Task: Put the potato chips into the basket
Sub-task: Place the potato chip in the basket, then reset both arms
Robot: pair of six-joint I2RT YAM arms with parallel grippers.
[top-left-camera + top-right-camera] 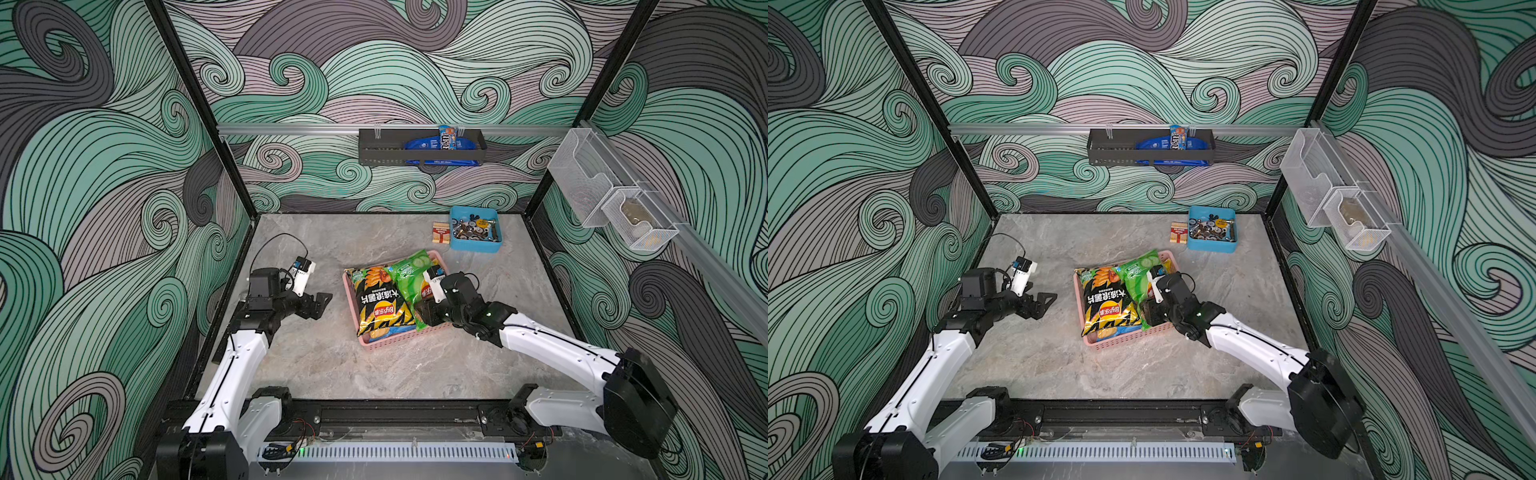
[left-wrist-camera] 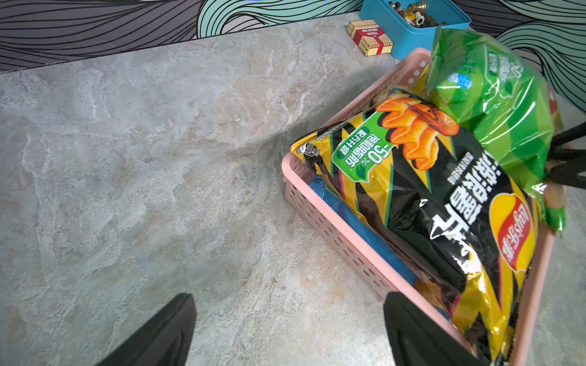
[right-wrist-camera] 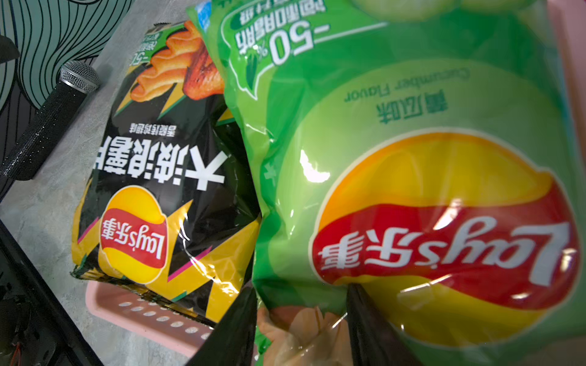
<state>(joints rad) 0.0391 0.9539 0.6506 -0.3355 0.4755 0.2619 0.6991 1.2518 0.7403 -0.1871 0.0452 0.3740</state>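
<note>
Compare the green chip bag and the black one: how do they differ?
The green bag is tilted, resting partly on the black bag, which lies flat. The right gripper straddles the green bag's end, not the black bag's. Both are over the pink basket and share the same logo.

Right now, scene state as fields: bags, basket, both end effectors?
basket: pink, holds the bags
green bag: on top, overlapping black-and-yellow bag
blue bag: under black-and-yellow bag, mostly hidden
left end effector: open, empty, beside basket
right end effector: jaws either side of green bag's lower edge; grip unclear
</note>
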